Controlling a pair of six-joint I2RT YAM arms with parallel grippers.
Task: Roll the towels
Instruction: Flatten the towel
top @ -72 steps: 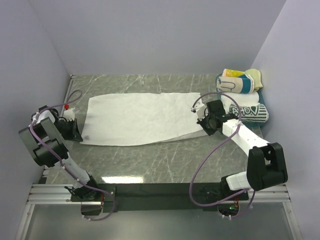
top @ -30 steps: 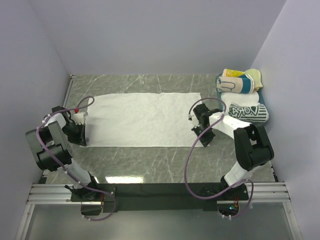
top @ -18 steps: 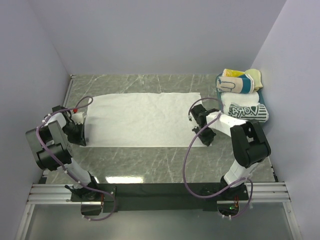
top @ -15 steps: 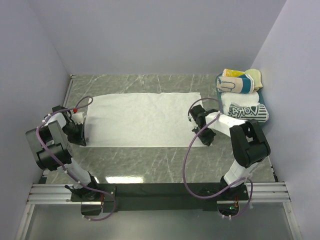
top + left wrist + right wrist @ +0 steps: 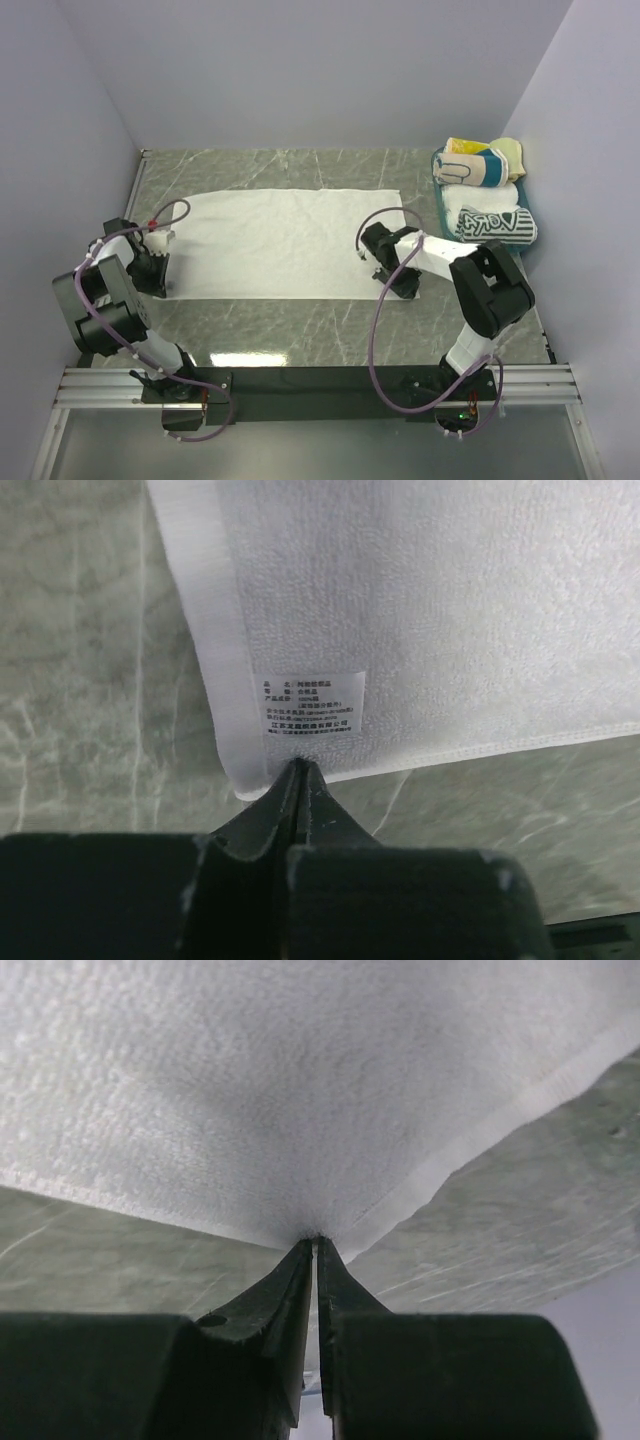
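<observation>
It looks like a robot lab. Plain pale walls (image 5: 320,70) box in a grey stone-look surface (image 5: 300,325), and a left arm (image 5: 105,300) and right arm (image 5: 485,290) are bolted to a metal rail (image 5: 540,385).

Soft, even overhead light makes the top view bright and sharp; a pale glare patch lies on the desk (image 5: 240,357) near its front edge; the white towel (image 5: 280,240) is almost washed out; shadows are faint; both wrist views are dimmer; the left gripper (image 5: 298,772) and right gripper (image 5: 317,1245) show dark and blurred up close, while the cloth's weave is crisp.
</observation>
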